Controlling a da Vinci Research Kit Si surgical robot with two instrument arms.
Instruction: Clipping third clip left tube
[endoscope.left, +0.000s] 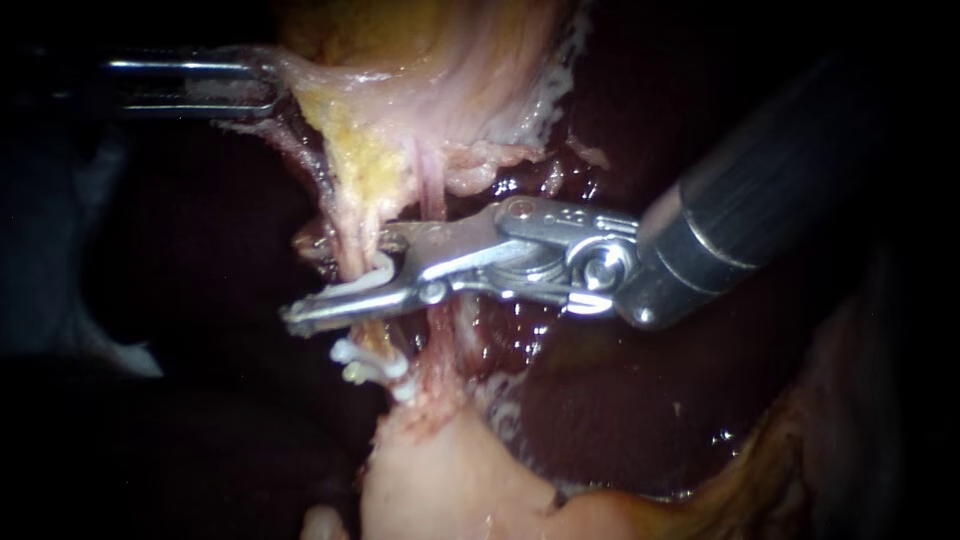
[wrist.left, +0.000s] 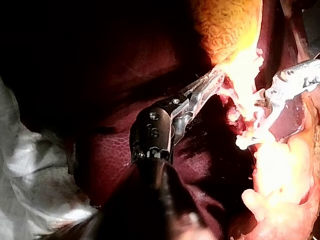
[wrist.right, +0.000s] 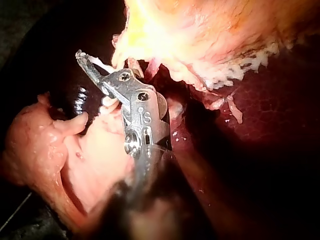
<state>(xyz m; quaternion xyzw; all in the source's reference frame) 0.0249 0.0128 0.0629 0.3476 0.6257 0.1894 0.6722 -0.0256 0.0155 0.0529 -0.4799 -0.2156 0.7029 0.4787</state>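
My right instrument (endoscope.left: 340, 285) comes in from the right, and its jaws hold an open white clip (endoscope.left: 362, 277) around the left tube (endoscope.left: 352, 235), a pale strand running down from the yellow-white gallbladder tissue (endoscope.left: 420, 90). Two more white clips (endoscope.left: 372, 366) sit lower on the same tube. A thinner pink tube (endoscope.left: 430, 190) runs just to the right. My left instrument (endoscope.left: 265, 85) at the upper left is shut on the gallbladder's edge and holds it taut. In the right wrist view the jaws (wrist.right: 90, 62) grip the clip (wrist.right: 103, 64).
Dark red liver (endoscope.left: 620, 400) lies behind and to the right. A pale fleshy lump (endoscope.left: 440, 480) sits below the clips. In the left wrist view, white gauze (wrist.left: 30, 165) lies beside the liver, and my right instrument (wrist.left: 287, 87) reaches in past the tube.
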